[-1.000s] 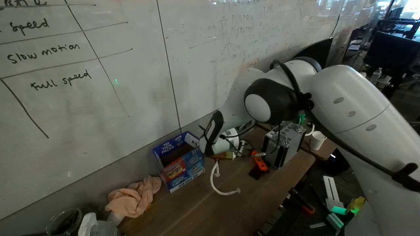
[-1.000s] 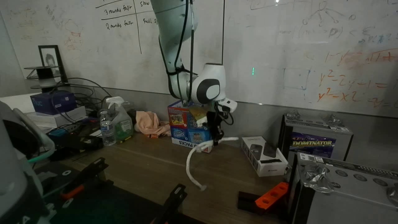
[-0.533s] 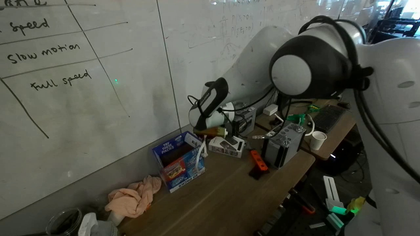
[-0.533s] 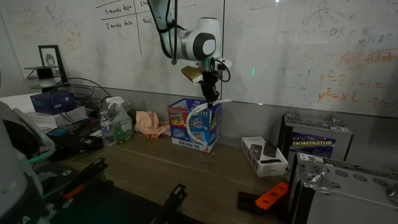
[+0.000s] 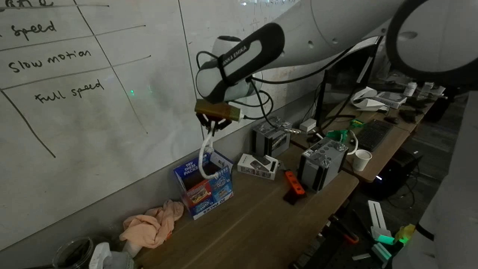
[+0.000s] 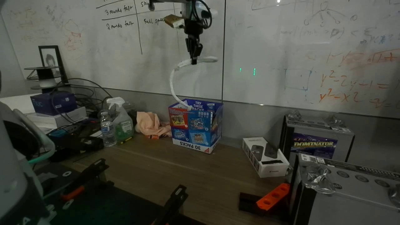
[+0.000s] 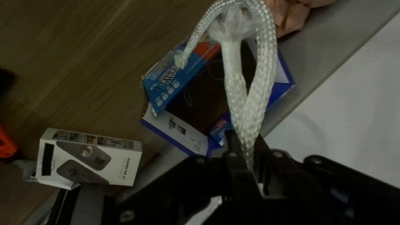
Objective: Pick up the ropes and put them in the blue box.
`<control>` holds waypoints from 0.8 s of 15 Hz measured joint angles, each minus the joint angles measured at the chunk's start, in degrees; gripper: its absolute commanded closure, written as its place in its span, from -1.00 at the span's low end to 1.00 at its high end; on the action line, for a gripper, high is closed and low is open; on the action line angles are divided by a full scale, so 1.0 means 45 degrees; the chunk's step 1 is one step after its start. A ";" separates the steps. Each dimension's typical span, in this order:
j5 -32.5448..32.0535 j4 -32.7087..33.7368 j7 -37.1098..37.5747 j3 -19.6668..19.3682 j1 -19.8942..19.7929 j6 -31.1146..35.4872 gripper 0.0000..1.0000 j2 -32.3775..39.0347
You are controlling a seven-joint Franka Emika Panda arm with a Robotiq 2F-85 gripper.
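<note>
While black two-fingered tool [image 7: 246, 140] pinches white braided rope [image 7: 267, 62], open-topped blue printed cardboard box [image 6: 197, 131] stands below

Where it leaves the grip in the wrist view, rope is doubled: short strand ends in a frayed tuft, long strand arcs round to its other end. Rope is up in the air above the box; lower end overlaps the front rim in both exterior views — touching or clear of it, can't tell. Box upright on brown wooden table [image 5: 254, 224], below the handwritten whiteboard [image 5: 112, 149]; inside too dark to read. Crumpled peach cloth [image 5: 153, 226] just beside it. White printed Insta360 carton [image 7: 89, 161] on the opposite side, apart. Orange bar with holes [image 6: 273, 197] farther off — just beside a grey box-shaped unit [image 6: 340, 203].
</note>
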 measured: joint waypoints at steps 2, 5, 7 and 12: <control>-0.0376 0.0339 0.1520 0.0405 0.0138 -0.0415 0.80 -0.0742; -0.0838 0.0810 0.3859 0.0916 0.0187 -0.0478 0.81 -0.1173; -0.1239 0.0923 0.5211 0.1125 0.0187 -0.0276 0.81 -0.1116; -0.3710 0.0903 0.8210 0.1201 0.0254 0.1201 0.81 -0.0161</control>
